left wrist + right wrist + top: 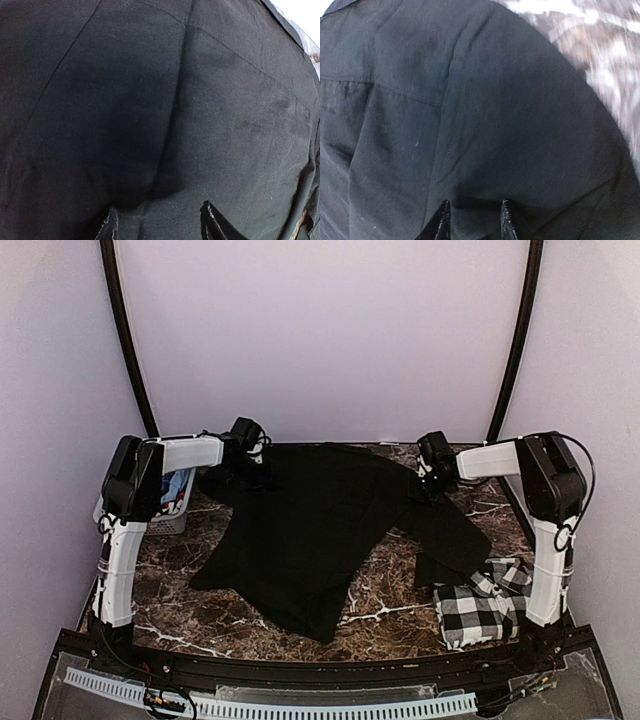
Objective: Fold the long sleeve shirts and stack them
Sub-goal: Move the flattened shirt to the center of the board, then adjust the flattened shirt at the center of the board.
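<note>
The checked shirt (482, 605) seems folded; the black shirt (320, 530) lies unfolded, left gripper (159, 222) and right gripper (473, 220) on it, jaws apart.

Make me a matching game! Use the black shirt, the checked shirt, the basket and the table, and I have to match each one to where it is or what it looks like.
Things:
1. black shirt
2. checked shirt
3. basket
4. table

Clues:
A. brown marble with white veins
B. spread out across the middle
C. folded up at the near right corner
D. at the left edge, behind the left arm

Pairs: 1-B, 2-C, 3-D, 4-A
</note>
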Controlling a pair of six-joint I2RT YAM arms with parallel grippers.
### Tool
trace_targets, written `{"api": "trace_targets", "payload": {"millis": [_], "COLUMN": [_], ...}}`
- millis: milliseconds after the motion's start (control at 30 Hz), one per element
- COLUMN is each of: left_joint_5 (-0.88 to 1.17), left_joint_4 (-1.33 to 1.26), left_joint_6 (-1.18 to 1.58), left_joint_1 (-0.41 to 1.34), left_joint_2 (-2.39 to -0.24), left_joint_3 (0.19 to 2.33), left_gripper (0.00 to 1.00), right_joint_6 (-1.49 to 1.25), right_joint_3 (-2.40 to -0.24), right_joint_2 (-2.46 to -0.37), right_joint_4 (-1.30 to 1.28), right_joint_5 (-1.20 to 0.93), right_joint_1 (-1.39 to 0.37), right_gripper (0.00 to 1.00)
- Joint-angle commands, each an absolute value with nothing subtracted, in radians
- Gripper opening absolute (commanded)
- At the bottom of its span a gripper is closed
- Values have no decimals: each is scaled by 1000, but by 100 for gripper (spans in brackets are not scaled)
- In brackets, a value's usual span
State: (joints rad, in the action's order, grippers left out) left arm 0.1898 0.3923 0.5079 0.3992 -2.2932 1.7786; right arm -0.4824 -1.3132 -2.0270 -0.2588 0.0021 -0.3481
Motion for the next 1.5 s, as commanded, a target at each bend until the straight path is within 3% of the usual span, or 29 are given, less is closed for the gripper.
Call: {"api": "trace_targets", "payload": {"millis": [0,200,400,633,833,1033,1200,1467], "left_joint_5": [150,154,183,196,189,233,233,196], "left_joint_4": [564,640,672,698,583,447,403,408], "left_joint_6": [444,410,383,389,461,515,532,516], "left_joint_1": [382,377,379,422,463,475,477,473], "left_joint_2": [-2416,-2478,-2467,-2349,-2130,-1953,-1875,-1870], "left_joint_3": [1936,2098,2155,2145,1838,1484,1347,1269], "left_gripper": [56,58,66,67,65,64,63,63], "right_joint_6": [-402,-326,-283,-325,-415,-458,-459,-418], "right_joint_3": [-1482,-1705,-1796,-1599,-1417,-1376,-1381,-1288], "right_joint_2": [-2146,-2250,-2254,-2055,-1972,-2014,-2066,-2039], "right_joint_4": [-366,-470,-543,-457,-349,-305,-324,-340], "right_joint_5": [39,86,113,31,-47,-33,10,84], "right_joint_1": [-318,-296,-297,-407,-526,-551,-547,-463], "right_gripper": [34,40,48,46,37,30,24,23]}}
